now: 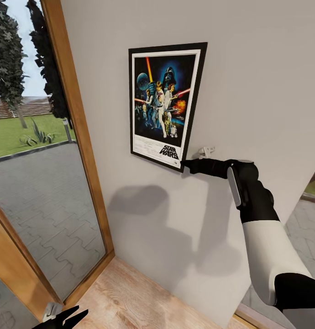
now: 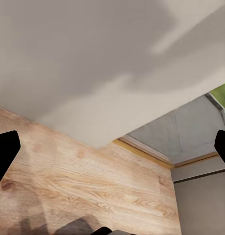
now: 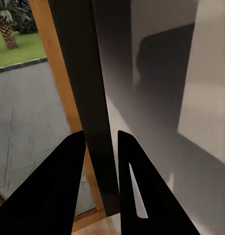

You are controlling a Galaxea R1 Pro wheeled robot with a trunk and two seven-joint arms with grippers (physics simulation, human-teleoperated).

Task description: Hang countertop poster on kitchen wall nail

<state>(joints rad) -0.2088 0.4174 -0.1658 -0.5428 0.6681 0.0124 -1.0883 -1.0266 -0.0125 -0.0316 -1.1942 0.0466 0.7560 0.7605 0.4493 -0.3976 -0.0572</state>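
Left gripper (image 1: 66, 316): bottom left of head view, low near the wood floor (image 1: 144, 301); fingers spread wide, nothing betw. them (left wrist view has a dark finger at each side edge, floor in the gap).

Right gripper (image 1: 187, 163): right of centre in head view, arm reaching up to the wall (image 1: 258, 82); fingers pinched on the poster's lower right corner. In right wrist view the black frame edge (image 3: 93, 122) runs between both fingers, so the grip is on.

Poster (image 1: 165, 103): upper centre, against the wall, tilted a bit, off the countertop.

Nail (image 1: 206, 150): none seen. Whether the poster hangs on a nail: can't tell.

Glass door (image 1: 43, 173): left side, wood frame, paving and lawn outside.

Risk: if the grip lets go w/o the poster caught on a nail, it prob. drops to the floor; pinch on one corner only, so it could swing or slip.

Count: 1 poster, 0 nails seen, 2 grippers.
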